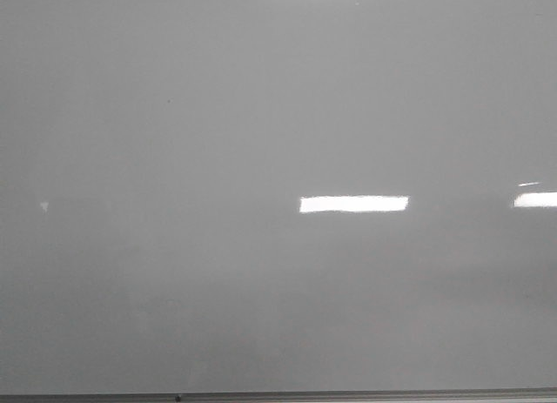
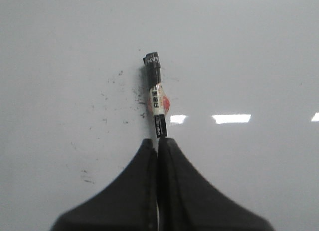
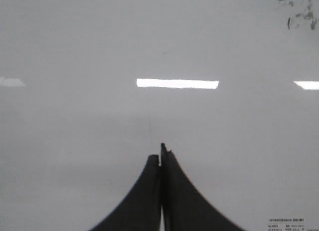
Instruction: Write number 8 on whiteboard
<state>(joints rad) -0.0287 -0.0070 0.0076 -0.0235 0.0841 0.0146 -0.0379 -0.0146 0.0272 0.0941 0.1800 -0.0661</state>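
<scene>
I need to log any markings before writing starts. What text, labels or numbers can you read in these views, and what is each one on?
Marker held in the left gripper: printed label with a red patch, too blurred to read.
Whiteboard, small sticker at the corner of the right wrist view: lines of print, too small to read.
Front view: no text, no number 8 drawn.

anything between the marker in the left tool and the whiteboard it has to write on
Nothing visible does. The left tool is shut on the marker, whose black end points at the whiteboard with only bare board and a few dark specks around it. Whether the tip already touches the board cannot be told. No 8 is drawn yet.
</scene>
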